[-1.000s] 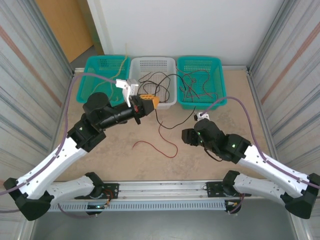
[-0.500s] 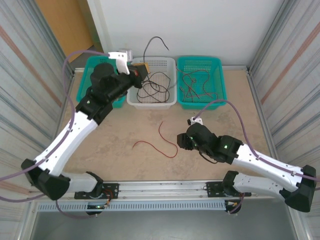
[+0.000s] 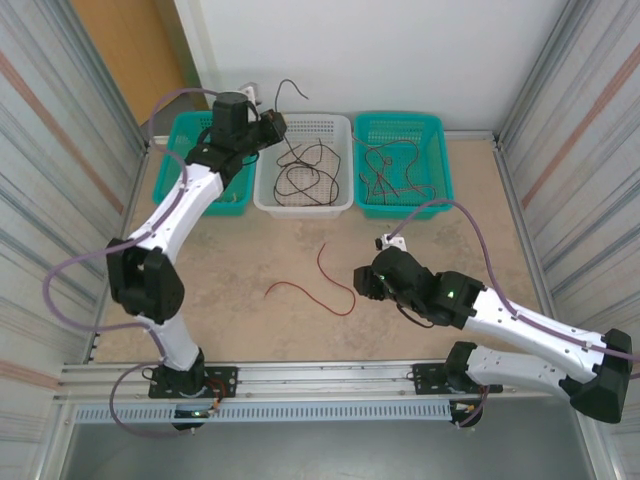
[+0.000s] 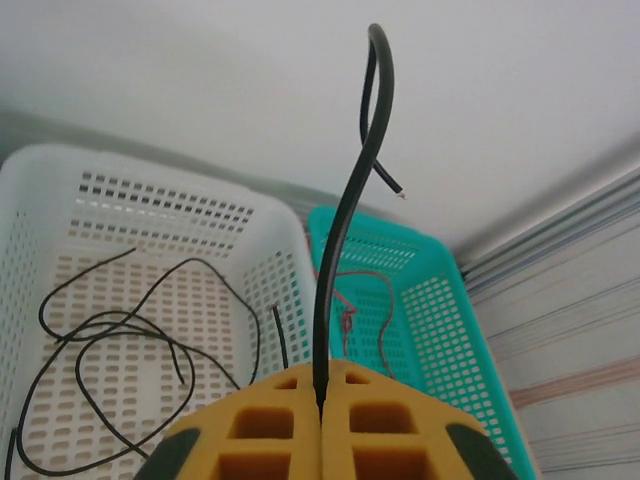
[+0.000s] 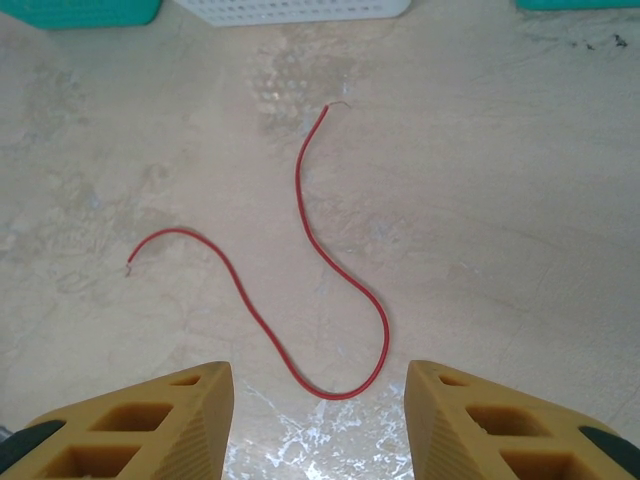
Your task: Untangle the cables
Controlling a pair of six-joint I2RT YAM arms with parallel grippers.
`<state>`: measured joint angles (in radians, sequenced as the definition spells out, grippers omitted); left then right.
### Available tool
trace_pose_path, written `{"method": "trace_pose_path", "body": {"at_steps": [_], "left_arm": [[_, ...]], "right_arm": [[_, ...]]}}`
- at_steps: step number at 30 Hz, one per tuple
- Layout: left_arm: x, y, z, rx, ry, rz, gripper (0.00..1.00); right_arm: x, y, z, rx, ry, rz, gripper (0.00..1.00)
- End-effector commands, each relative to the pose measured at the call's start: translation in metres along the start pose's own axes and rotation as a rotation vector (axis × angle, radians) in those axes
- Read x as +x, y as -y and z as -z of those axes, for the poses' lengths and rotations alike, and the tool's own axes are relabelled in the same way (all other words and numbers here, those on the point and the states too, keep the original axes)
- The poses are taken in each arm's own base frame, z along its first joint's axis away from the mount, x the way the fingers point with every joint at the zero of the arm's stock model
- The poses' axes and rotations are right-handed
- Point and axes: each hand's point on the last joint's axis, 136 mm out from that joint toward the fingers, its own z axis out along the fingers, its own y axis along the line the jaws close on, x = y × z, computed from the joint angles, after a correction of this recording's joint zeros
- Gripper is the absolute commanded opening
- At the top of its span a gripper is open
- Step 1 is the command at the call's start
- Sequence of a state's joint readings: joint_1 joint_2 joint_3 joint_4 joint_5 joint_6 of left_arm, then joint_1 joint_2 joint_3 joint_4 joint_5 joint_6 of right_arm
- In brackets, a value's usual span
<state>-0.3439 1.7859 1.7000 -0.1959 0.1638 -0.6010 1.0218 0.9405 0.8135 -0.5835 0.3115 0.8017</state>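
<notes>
My left gripper (image 3: 270, 126) is raised over the back left corner of the white basket (image 3: 305, 206). Its yellow pads (image 4: 260, 425) are shut on one black cable (image 4: 350, 220), whose free end curls up past the wall (image 3: 287, 88). More black cables (image 3: 300, 175) lie looped inside the white basket. A red cable (image 3: 322, 287) lies in an S on the table, apart from the others. My right gripper (image 3: 366, 283) hovers just right of it. In the right wrist view the right gripper (image 5: 320, 400) is open, with the red cable (image 5: 310, 215) on the table ahead of it.
A teal basket (image 3: 440, 150) at the back right holds tangled red and dark cables (image 3: 385, 170). Another teal basket (image 3: 180, 150) stands at the back left, under my left arm. Corrugated walls close both sides. A rail runs along the near edge.
My left arm sank and swung from the white basket's front to its back left corner, carrying the black cable. My right gripper drew slightly nearer and left, then held still.
</notes>
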Motion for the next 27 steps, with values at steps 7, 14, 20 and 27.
{"method": "trace_pose_path", "body": {"at_steps": [7, 14, 20, 27], "left_arm": [[0.019, -0.002, -0.012, 0.028, -0.058, 0.063, 0.82], [0.018, 0.025, 0.044, 0.044, -0.060, -0.043, 0.74], [0.071, 0.017, 0.108, 0.042, -0.095, -0.133, 0.73], [0.196, -0.013, 0.162, -0.074, -0.299, -0.323, 0.70]], "right_arm": [[-0.006, 0.008, 0.010, 0.036, 0.012, -0.016, 0.50], [0.003, 0.008, -0.009, 0.043, -0.063, -0.013, 0.52], [0.017, 0.006, -0.041, 0.067, -0.166, 0.019, 0.54], [0.027, 0.006, -0.074, 0.089, -0.237, 0.043, 0.55]]}}
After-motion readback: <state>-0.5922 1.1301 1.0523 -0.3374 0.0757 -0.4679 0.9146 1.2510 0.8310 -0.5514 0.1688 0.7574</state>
